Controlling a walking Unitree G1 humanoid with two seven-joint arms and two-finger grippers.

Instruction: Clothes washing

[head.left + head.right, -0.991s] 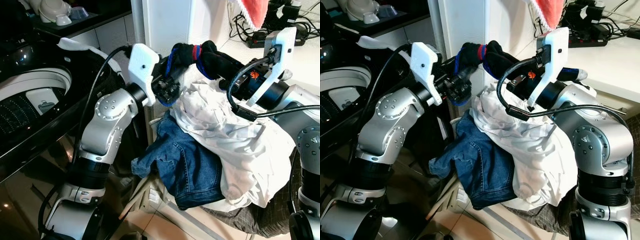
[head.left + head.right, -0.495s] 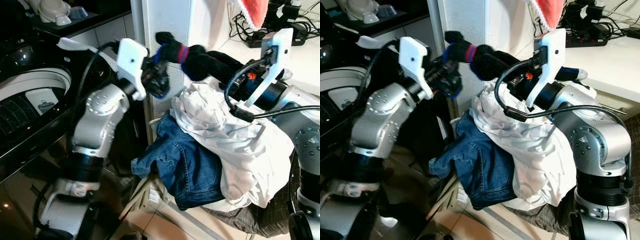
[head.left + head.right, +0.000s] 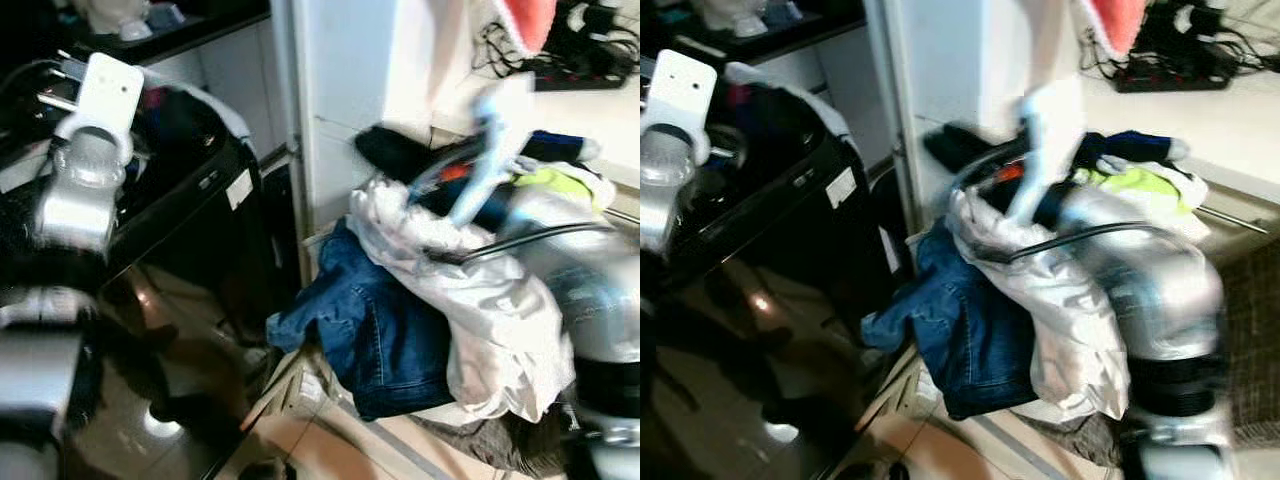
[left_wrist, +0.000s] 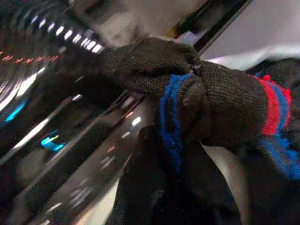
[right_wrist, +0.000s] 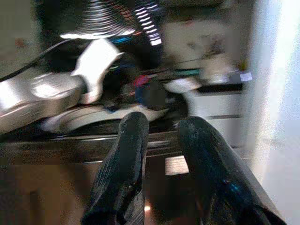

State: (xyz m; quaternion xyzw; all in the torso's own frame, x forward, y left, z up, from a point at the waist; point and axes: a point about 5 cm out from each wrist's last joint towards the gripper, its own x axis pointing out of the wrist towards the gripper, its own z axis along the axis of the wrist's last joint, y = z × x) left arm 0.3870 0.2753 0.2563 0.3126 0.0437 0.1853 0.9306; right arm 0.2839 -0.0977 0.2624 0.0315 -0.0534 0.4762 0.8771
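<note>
My left gripper (image 3: 152, 106) is shut on a black knitted garment (image 4: 211, 103) with blue and red stripes, and holds it over the top of the black washing machine (image 3: 190, 190). The same garment shows as a dark bundle (image 3: 182, 120) past the white wrist plate. My right gripper (image 5: 161, 124) is open with nothing between its fingers (image 5: 126, 164). It hovers at the far side of the laundry pile, where its black fingers (image 3: 385, 150) point toward the washer. The pile holds a white shirt (image 3: 470, 300), blue jeans (image 3: 380, 335) and a yellow-green piece (image 3: 560, 180).
The pile sits in a basket (image 3: 300, 390) on the tiled floor beside a white cabinet (image 3: 340, 80). A red towel (image 3: 525, 20) hangs above the counter, where cables and a power strip (image 3: 590, 75) lie. The right arm is motion-blurred.
My left arm has swung left, carrying the black striped garment from above the pile to over the washing machine. The right arm stays by the pile. The camera has shifted slightly.
</note>
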